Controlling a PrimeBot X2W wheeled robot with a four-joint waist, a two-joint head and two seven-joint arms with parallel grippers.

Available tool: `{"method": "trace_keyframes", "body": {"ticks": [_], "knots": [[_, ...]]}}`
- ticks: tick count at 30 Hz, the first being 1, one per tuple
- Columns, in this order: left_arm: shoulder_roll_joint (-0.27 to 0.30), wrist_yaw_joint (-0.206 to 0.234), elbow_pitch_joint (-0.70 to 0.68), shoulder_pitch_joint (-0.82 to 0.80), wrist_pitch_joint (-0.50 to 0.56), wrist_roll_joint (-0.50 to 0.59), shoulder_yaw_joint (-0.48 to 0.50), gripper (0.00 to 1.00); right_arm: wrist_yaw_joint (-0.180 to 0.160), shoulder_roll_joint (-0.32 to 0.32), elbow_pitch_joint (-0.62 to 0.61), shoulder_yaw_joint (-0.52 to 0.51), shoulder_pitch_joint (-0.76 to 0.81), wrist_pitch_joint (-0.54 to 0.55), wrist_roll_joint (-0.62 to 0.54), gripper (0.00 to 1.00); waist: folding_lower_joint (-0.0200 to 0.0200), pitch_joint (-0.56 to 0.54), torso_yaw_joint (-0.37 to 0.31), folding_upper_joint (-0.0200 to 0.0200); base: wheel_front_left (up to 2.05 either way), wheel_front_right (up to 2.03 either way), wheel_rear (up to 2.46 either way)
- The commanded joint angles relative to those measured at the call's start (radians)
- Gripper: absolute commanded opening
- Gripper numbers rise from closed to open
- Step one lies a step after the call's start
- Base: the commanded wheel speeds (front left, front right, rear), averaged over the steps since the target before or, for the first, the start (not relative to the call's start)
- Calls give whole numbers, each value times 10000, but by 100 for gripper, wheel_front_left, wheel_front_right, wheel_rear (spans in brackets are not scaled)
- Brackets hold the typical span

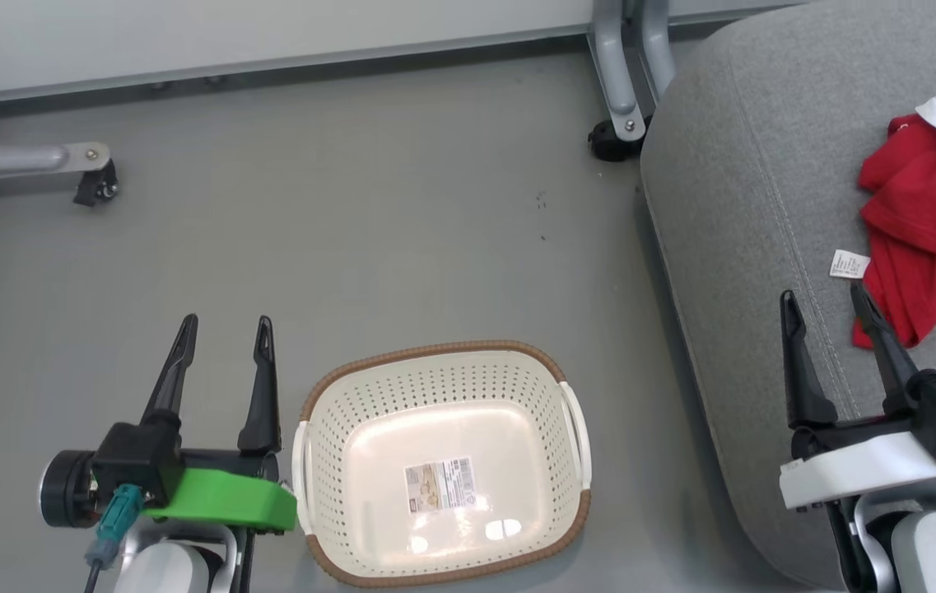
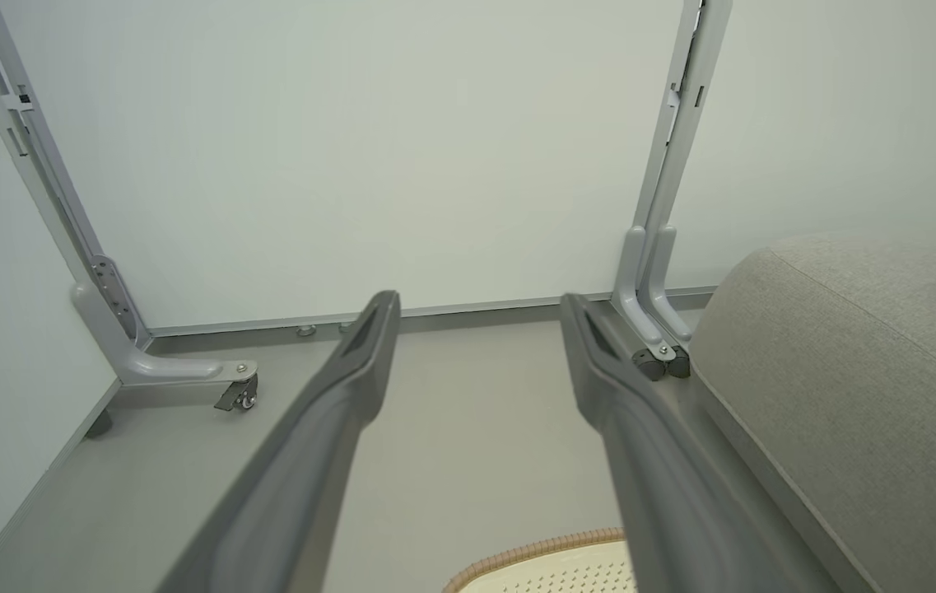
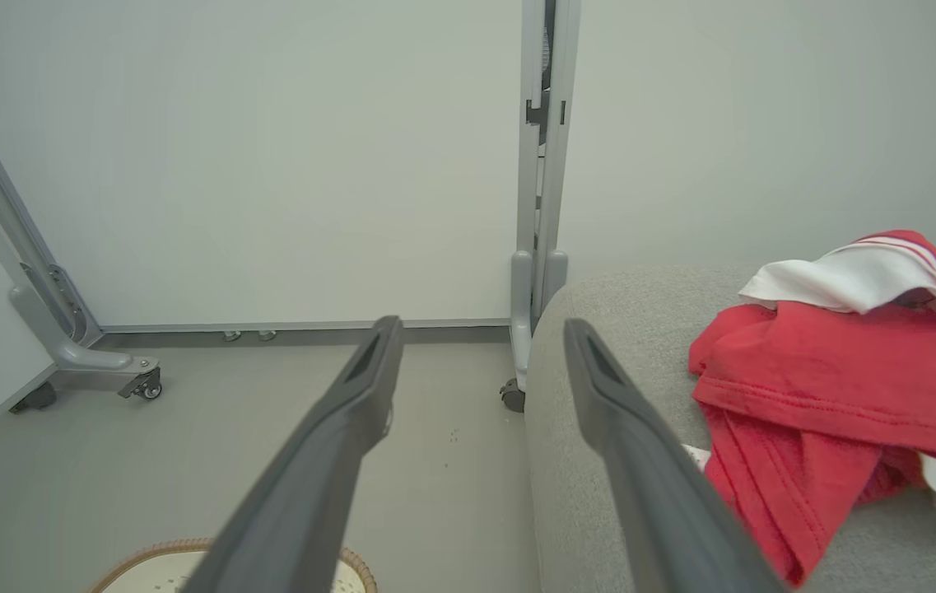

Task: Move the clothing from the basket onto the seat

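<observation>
The basket (image 1: 435,379) stands upright on the floor (image 1: 352,206) at 6 o'clock in the head view. Its bottom is bare but for 1 printed sticker (image 1: 439,484).

The clothing (image 1: 929,214) lies crumpled on the seat (image 1: 747,206) at 3 o'clock. It is red, with a white part at its 12 o'clock edge. A small white tag (image 1: 849,264) lies on the cushion at the clothing's 8 o'clock side; whether the 2 are joined cannot be told. The seat is apart from the basket, with a strip of floor between them.

The left gripper (image 1: 226,323) is at 8 o'clock, just beside the basket's left handle (image 1: 300,461). Its 2 fingers are spread wide, with nothing between them.

The right gripper (image 1: 821,292) is at 4 o'clock, over the seat's near part, fingers spread wide and empty. One fingertip is near the tag and the clothing's lower edge; contact cannot be told.

2 grey frame legs (image 1: 620,107) on casters stand at 10 and 1 o'clock by the wall (image 1: 270,33).
</observation>
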Motion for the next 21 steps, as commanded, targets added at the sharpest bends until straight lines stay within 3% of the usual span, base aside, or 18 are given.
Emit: {"method": "trace_keyframes", "body": {"ticks": [1,21], "knots": [[-103,-77,53,315,-25,118,140,100,-13,37,-109,27,281,77,-79,100,1,-523,400,0,0,0,0],[-955,-976,693,2064,-17,886,1640,100,-13,273,-723,419,1928,948,-200,100,1,-2020,521,0,0,0,0]]}}
